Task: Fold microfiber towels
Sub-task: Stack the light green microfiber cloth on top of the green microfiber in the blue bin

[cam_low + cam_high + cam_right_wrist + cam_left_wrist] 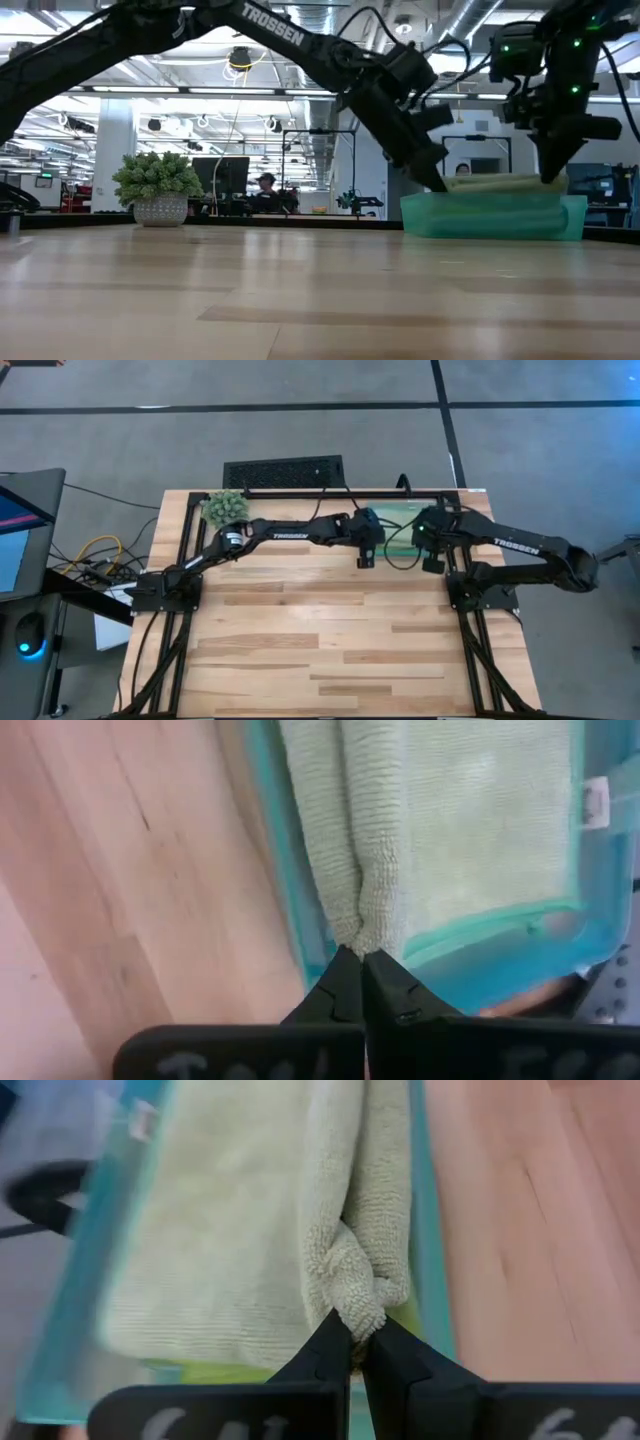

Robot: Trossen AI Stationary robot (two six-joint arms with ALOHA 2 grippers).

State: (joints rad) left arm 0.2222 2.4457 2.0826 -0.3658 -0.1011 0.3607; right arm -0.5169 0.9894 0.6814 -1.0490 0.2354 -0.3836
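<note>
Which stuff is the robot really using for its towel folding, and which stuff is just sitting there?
For the job:
- pale sage green towel, lying in the tray
- left gripper, shut on a bunched edge of the towel
- right gripper, shut on another edge

Just sitting there:
- teal tray
- small spiky plant in its pot
- black mesh-like panel

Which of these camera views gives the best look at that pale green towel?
The left wrist view: the pale green towel fills it, pinched by the left pincer. The right wrist view shows it similarly; the low view only its edge above the teal tray; the high view hardly.
</note>
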